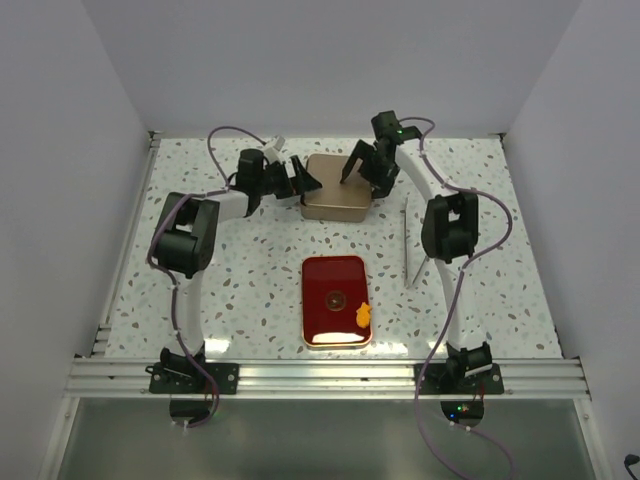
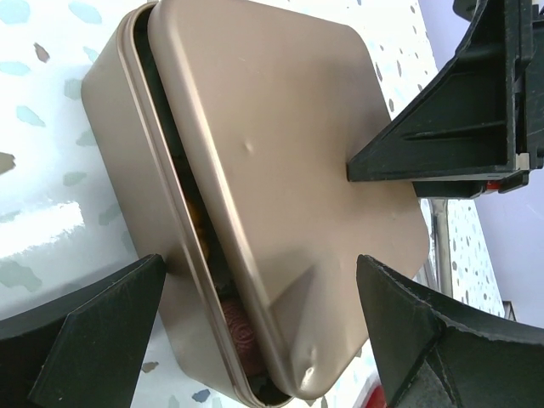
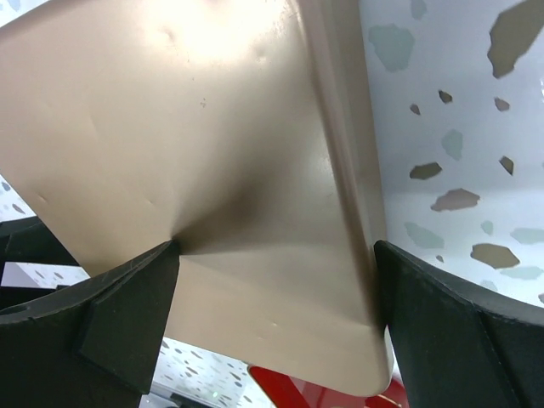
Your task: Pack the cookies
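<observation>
A gold tin [image 1: 336, 203] stands at the back centre with its lid [image 2: 280, 144] lying askew on it. Through the gap along one side I see cookies inside: a pink-brown disc [image 2: 239, 327] and something orange [image 2: 201, 228]. My left gripper [image 1: 303, 183] is open, its fingers wide on either side of the tin's corner [image 2: 259, 327]. My right gripper [image 1: 362, 172] is open over the lid's other side [image 3: 276, 289]; one fingertip [image 2: 361, 166] rests on the lid's top. A brown cookie [image 1: 335, 297] and an irregular orange cookie [image 1: 362, 316] lie on the red tray [image 1: 320, 275].
Metal tongs [image 1: 408, 245] lie on the speckled table right of the tray, beside the right arm. White walls stand at the left, right and back. An aluminium rail [image 1: 320, 378] runs along the near edge.
</observation>
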Controlling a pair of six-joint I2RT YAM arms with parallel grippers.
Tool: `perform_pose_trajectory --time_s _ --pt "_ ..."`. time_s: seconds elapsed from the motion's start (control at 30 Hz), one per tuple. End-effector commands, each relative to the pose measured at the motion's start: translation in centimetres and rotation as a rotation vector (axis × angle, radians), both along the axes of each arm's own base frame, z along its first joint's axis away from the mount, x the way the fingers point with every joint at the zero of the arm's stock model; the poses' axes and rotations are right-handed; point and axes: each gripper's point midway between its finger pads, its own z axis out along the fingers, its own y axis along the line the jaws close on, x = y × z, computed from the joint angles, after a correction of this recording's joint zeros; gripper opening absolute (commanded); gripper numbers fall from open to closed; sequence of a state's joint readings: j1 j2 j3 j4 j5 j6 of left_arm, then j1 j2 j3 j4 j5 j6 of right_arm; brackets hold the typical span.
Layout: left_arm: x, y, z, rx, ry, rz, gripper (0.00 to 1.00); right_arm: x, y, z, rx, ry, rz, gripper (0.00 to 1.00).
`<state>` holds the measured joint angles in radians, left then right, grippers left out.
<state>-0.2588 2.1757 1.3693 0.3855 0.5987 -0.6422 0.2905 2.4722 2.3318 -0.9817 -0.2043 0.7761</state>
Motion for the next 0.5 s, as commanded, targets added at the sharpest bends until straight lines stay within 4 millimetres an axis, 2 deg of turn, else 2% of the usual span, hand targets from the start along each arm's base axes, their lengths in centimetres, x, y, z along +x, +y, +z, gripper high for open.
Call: perform_pose_trajectory --time_s 0.0,0.07,0.1,0.13,0.23,0.47 --pt "-2.1 -2.2 3.5 -0.036 -0.055 -0.100 1.00 -1.6 0.8 5.3 0.021 -0.063 0.042 0.99" --pt "-2.2 -2.2 3.6 -0.036 -0.054 -0.097 1.00 -2.3 0.3 4.7 0.010 -0.041 0.046 0.99" --pt "-2.3 -2.2 3.5 -0.037 -0.053 -0.096 1.00 -2.6 0.1 5.2 0.012 -0.049 0.050 0.99" --pt "-2.3 -2.2 3.5 -0.038 -0.053 -0.096 1.00 -3.0 -0.1 4.4 0.008 -0.035 0.055 0.99" --pt "-2.3 -2.2 3.6 -0.042 -0.053 -0.094 1.00 -3.6 -0.4 3.6 0.035 -0.020 0.060 0.99" --pt "-2.4 -1.8 3.2 -0.027 -0.045 -0.068 1.00 -3.4 -3.1 3.9 0.065 -0.033 0.022 0.99"
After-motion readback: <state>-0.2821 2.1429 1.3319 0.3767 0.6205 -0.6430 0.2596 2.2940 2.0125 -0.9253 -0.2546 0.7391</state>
